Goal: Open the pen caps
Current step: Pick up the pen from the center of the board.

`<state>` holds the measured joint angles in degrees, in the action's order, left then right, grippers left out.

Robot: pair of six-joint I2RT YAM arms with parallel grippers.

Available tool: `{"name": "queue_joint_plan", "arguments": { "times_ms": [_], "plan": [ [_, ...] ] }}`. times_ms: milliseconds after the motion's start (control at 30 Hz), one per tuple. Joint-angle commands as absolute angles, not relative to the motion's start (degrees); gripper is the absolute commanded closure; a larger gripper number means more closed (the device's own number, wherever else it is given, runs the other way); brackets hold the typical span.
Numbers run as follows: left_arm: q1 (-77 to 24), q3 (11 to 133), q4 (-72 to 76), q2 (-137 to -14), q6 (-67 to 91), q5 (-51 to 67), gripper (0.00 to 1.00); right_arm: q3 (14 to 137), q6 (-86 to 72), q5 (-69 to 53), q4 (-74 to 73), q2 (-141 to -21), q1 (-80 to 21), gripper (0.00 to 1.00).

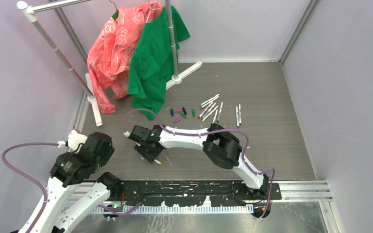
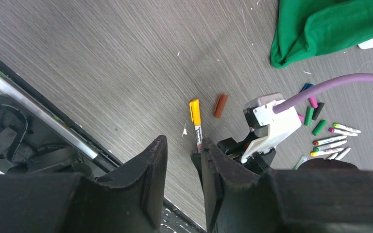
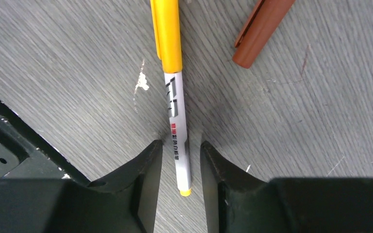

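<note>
The yellow pen (image 3: 177,131) lies flat on the table (image 3: 68,73), near left, beside a loose brown cap (image 3: 260,31); the right gripper (image 3: 181,145) straddles its white barrel, jaws apart, not pinching; the left gripper (image 2: 184,145) hangs empty, jaws slightly parted; light, stiff, slick plastic, likely needing a firm barrel pinch and a straight pull on the yellow cap (image 3: 166,34).

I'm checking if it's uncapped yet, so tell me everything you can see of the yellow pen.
The yellow pen lies flat on the grey wood-grain table, its yellow cap still on. The white plastic-looking barrel bears black and red print and ends in a yellow plug. The right gripper straddles that end, jaws open, slim gaps either side. A brown cap lies beside it, apart.
</note>
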<state>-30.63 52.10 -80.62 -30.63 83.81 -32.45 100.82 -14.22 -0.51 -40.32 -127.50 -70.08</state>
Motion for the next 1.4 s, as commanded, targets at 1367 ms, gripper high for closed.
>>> {"name": "queue_joint_plan", "arguments": {
  "times_ms": [1367],
  "plan": [
    [-30.8, 36.4, -34.0, -43.4, 83.1, -10.9, 0.62, 81.9, -23.5, -17.0, -31.8, -100.3, -60.9, 0.99]
  ]
}}
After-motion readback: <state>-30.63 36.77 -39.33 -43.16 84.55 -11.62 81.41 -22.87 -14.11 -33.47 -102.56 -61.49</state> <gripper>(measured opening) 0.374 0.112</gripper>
